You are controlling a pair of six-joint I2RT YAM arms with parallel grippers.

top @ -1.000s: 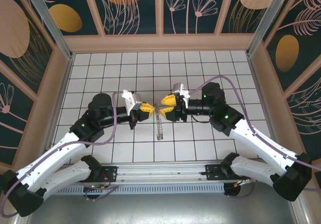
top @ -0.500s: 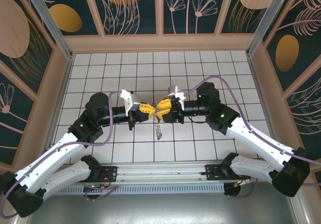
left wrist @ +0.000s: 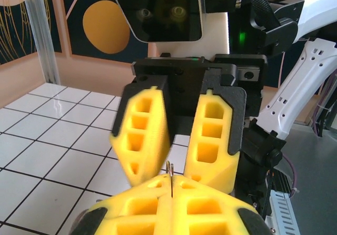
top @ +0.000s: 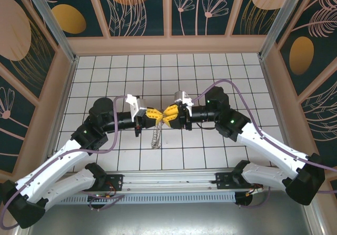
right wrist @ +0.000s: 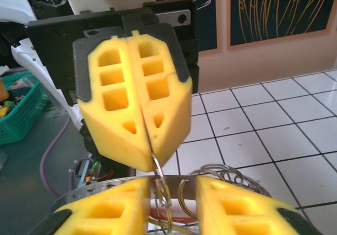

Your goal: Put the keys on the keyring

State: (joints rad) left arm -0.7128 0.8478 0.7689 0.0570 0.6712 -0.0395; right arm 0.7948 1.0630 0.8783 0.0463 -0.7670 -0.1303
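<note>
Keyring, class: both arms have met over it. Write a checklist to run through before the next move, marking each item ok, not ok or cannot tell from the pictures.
1. The left gripper is shut on the thin silvery coiled keyring: ok.
2. The keyring hangs from it above the white tiled table: ok.
3. The right gripper faces the left gripper tip to tip: ok.
4. The right gripper's jaws stand apart, with coil loops between them: ok.
5. Its fingers touch the coil: cannot tell.
6. Where the tiny silver key with the red tag sits: cannot tell.
</note>
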